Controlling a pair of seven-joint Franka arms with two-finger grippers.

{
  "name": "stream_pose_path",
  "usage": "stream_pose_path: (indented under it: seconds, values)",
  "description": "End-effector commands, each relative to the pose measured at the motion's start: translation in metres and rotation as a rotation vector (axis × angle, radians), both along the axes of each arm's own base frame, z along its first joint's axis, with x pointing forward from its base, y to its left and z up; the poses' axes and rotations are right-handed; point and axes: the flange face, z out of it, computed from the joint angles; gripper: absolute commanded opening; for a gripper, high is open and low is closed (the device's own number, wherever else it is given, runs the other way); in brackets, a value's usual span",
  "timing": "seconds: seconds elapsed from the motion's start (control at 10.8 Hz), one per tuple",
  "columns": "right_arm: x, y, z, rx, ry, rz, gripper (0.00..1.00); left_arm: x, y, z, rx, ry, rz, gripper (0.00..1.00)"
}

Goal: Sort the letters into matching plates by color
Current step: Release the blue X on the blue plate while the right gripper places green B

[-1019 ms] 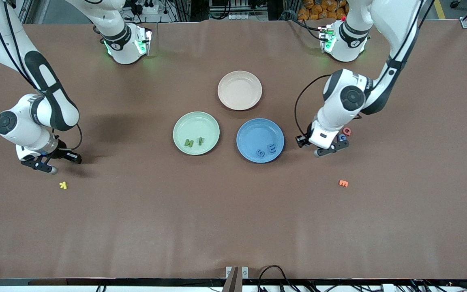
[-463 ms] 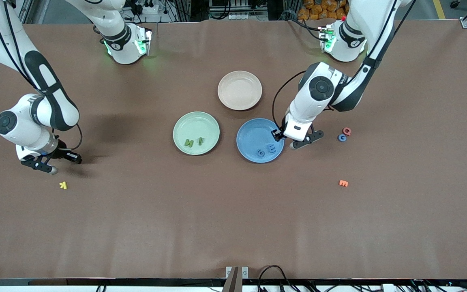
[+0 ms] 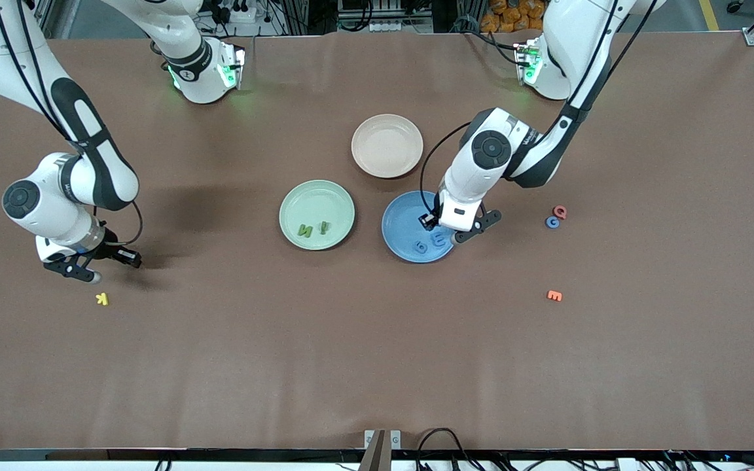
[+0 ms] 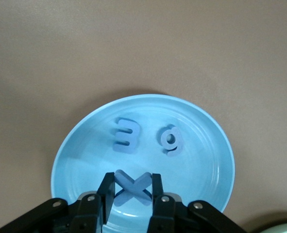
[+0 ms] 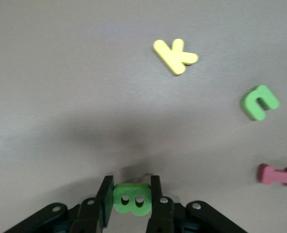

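Over the blue plate (image 3: 405, 224), the left gripper (image 4: 132, 200) pinches a blue X (image 4: 131, 184) above the blue m (image 4: 125, 136) and g (image 4: 170, 139) lying inside. The right gripper (image 5: 129, 203), over brown cloth at its arm's end of the table, clamps a green B (image 5: 131, 198). Only its wrist view shows a green letter (image 5: 259, 102) and a pink one (image 5: 278, 175) near the yellow K (image 3: 102, 299). The green plate (image 3: 317, 197) holds two letters; dark racks edge the room.

Readable shapes only: blue m (image 4: 126, 137) and g (image 4: 171, 139) in blue plate (image 4: 211, 167), blue X (image 4: 132, 186) at their 6 o'clock, yellow K (image 5: 175, 56), green B (image 5: 132, 200).
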Motion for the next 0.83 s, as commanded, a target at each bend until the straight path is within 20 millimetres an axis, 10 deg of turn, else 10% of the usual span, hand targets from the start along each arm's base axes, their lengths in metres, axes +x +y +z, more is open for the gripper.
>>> stream_pose_path:
  seconds: [0.0,0.74]
  values:
    - [0.006,0.045,0.012,0.009,-0.008,-0.008,0.21,0.011,-0.005,-0.002,-0.003,0.007,0.043,1.00]
    - [-0.005,0.225,0.039,0.022,0.081,0.042,0.21,0.016,0.003,-0.002,0.016,-0.017,-0.028,1.00]
